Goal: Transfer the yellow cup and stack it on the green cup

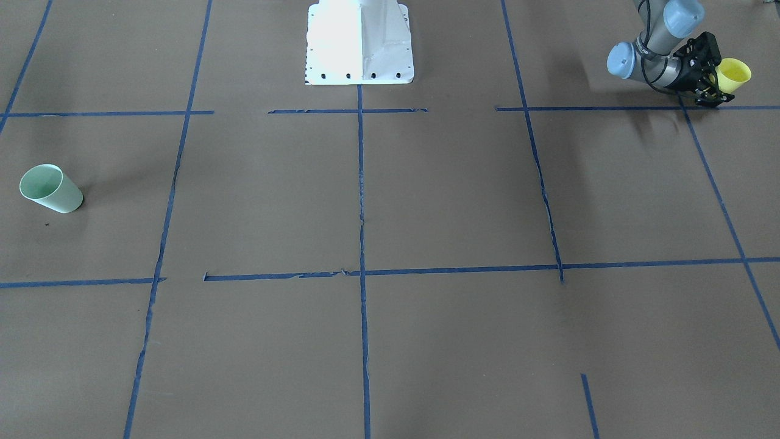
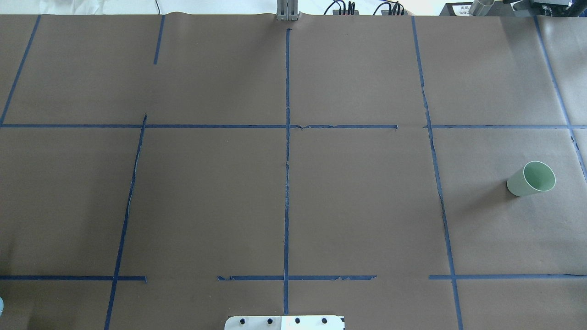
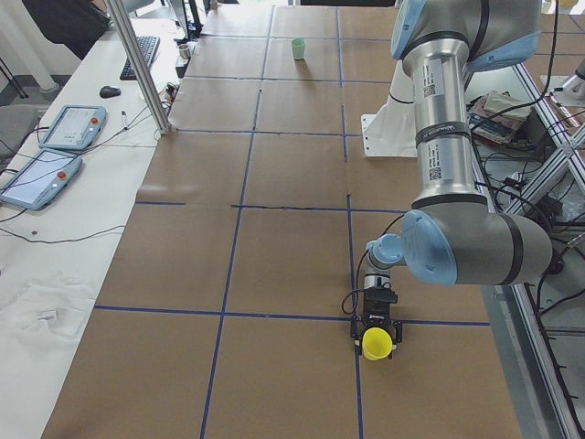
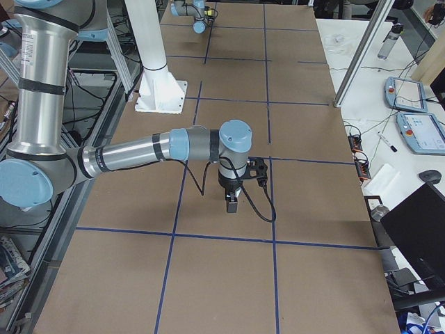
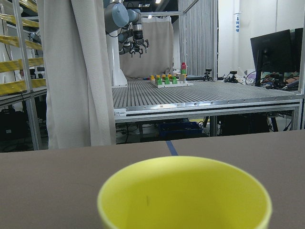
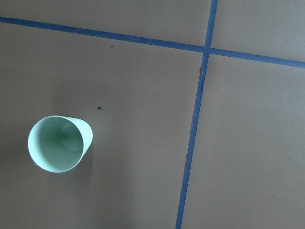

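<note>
The yellow cup stands upright near the table's corner on my left side. It also shows in the exterior left view and fills the bottom of the left wrist view. My left gripper lies level and low, with its fingers on either side of the cup, closing on it. The green cup stands upright far across the table, and directly below the right wrist camera. My right gripper points straight down above the table. I cannot tell whether it is open or shut.
The white robot base stands at the table's middle rear edge. Blue tape lines divide the brown table cover into squares. A metal post and teach pendants stand on the side desk beyond the table.
</note>
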{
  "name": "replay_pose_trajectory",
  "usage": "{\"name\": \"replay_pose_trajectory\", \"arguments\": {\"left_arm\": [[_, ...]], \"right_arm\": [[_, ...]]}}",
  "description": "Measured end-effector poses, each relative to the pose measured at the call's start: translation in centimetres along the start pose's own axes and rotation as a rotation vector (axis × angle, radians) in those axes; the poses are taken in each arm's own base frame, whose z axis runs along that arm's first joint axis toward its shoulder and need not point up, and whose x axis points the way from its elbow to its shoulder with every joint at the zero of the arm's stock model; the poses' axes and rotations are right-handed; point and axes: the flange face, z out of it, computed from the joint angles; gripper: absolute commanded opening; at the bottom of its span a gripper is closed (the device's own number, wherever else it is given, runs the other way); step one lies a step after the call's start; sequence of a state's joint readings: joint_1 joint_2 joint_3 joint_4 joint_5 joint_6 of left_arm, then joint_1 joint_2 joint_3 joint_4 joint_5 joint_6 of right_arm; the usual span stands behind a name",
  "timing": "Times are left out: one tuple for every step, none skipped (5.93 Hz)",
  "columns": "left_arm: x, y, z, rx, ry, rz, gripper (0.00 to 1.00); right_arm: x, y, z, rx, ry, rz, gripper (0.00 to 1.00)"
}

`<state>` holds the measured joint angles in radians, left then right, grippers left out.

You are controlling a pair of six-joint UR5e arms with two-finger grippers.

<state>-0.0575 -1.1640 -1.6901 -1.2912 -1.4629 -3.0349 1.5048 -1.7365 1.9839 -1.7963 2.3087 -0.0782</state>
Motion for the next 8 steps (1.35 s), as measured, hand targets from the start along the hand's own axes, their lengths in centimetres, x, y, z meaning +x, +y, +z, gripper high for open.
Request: {"name": "replay_pose_trajectory", "arguments": {"left_arm": [[-0.1,-0.9,0.7,0.007,-0.001,0.001,0.76],[-0.3,-2.2,1.5,0.014,-0.002,0.012,0.75],[-0.5,-3.6,2.4,0.025,-0.003,0.031,0.75],[-0.4,-4.7,3.1,0.037,0.002,0.053,0.75],[0.4,-5.9,3.8,0.039,0.02,0.07,0.75],[2.5,-7.2,4.4,0.037,0.054,0.081,0.75],[4.9,-8.8,5.2,0.036,0.099,0.095,0.75],[7.1,-10.2,5.9,0.027,0.142,0.115,0.75]], "right_arm": [[0.0,0.0,0.0,0.0,0.0,0.0,1.0],[0.0,0.0,0.0,-0.001,-0.001,0.002,1.0],[0.1,0.1,0.2,-0.004,-0.002,0.005,1.0],[0.2,0.1,0.3,-0.007,-0.002,0.007,1.0],[0.3,0.2,0.4,-0.01,-0.002,0.009,1.0],[0.5,0.3,0.6,-0.013,-0.003,0.012,1.0],[0.7,0.3,0.8,-0.018,-0.005,0.017,1.0],[0.9,0.4,1.1,-0.025,-0.006,0.023,1.0]]}}
